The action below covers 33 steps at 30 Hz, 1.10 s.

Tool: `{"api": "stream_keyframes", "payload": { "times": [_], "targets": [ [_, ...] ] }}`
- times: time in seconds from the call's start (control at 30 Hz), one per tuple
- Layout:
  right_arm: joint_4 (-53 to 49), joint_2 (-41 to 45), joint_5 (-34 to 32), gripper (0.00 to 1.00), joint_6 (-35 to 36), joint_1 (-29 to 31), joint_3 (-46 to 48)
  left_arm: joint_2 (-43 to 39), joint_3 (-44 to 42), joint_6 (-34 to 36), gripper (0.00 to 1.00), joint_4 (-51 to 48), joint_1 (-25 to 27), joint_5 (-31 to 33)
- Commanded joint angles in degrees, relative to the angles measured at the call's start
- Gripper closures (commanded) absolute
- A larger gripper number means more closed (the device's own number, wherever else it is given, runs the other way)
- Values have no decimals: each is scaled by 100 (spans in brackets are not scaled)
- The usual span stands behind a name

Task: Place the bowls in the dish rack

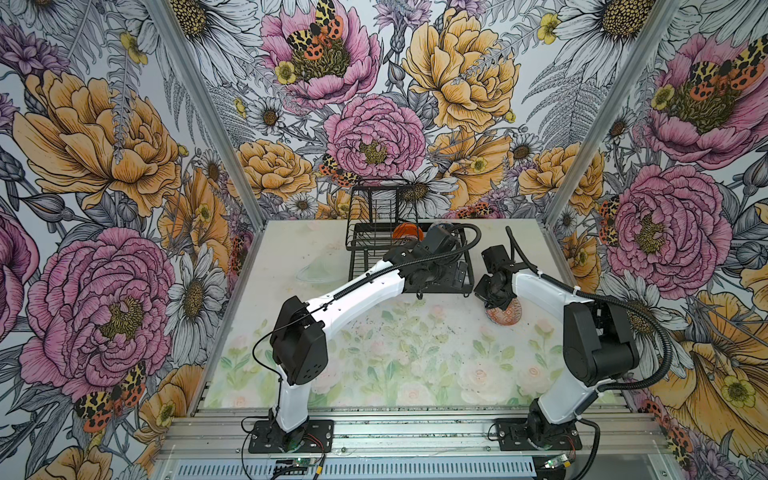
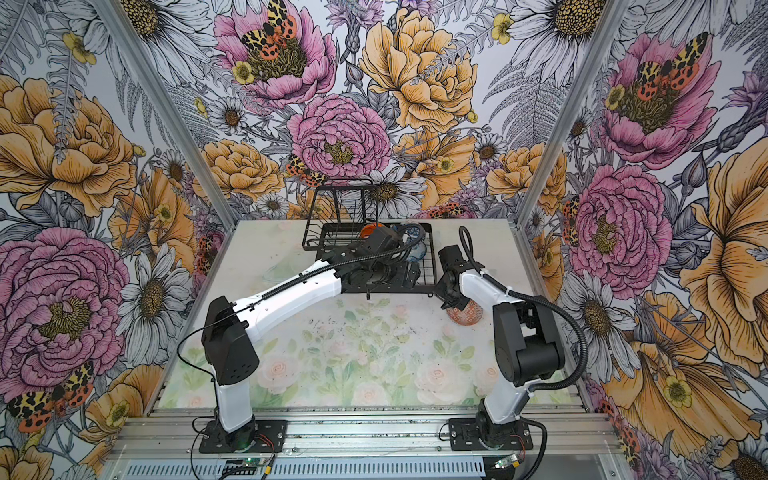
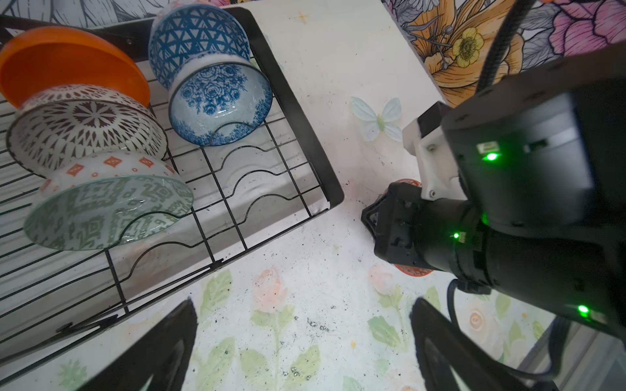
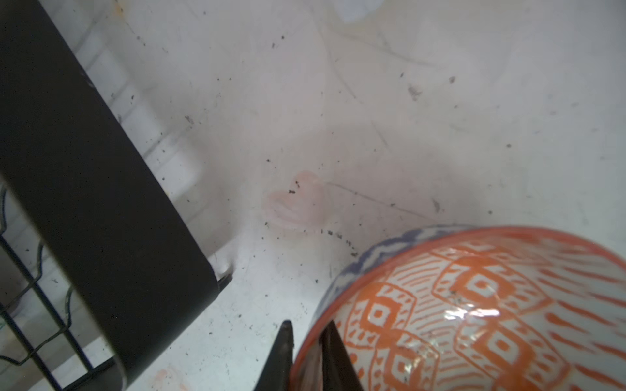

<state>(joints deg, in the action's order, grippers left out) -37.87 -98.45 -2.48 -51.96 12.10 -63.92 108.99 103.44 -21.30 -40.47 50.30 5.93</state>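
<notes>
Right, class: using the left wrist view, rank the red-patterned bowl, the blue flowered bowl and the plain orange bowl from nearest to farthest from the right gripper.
1. Red-patterned bowl: on the table, at the right gripper.
2. Blue flowered bowl: in the dish rack, along its gripper-side edge.
3. Plain orange bowl: at the rack's far side.

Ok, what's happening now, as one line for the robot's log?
dish rack: five bowls in | red-orange bowl: outside, beside rack | right gripper: astride its rim | left gripper: open, empty

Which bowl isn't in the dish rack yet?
The red-orange patterned bowl, beside the dish rack, with the right gripper straddling its rim; the other five bowls stand inside it.
</notes>
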Motion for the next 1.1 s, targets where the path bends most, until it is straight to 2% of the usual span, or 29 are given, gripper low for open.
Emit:
{"api": "stream_keyframes", "payload": {
  "times": [0.0,0.23,0.43,0.53,0.57,0.6,0.63,0.73,0.8,0.87,1.07],
  "targets": [
    [113,-192,696,79,-87,81,-55,-305,-67,-120,1,92,-71,154],
    [90,9,762,63,57,67,-302,-300,-62,-120,1,140,-142,37],
    [-18,594,696,48,284,-79,-432,-263,-17,-42,1,175,-179,-74],
    [-123,1008,657,37,353,-345,-306,-216,40,16,1,179,-187,-116],
    [-179,1156,632,29,378,-458,-236,-196,68,33,1,180,-186,-141],
    [-210,1280,622,26,408,-575,-151,-170,104,53,1,178,-179,-172],
    [-237,1421,614,17,444,-717,-41,-139,135,76,1,175,-179,-204],
    [-320,1757,624,14,615,-1159,284,-10,250,189,1,171,-129,-284],
    [-379,1929,626,9,705,-1398,480,77,314,272,1,171,-76,-328],
    [-398,2081,657,8,796,-1584,667,180,360,334,1,171,-5,-365],
    [-371,2117,617,5,1004,-1658,1069,401,508,416,1,171,145,-513]
  ]
}}
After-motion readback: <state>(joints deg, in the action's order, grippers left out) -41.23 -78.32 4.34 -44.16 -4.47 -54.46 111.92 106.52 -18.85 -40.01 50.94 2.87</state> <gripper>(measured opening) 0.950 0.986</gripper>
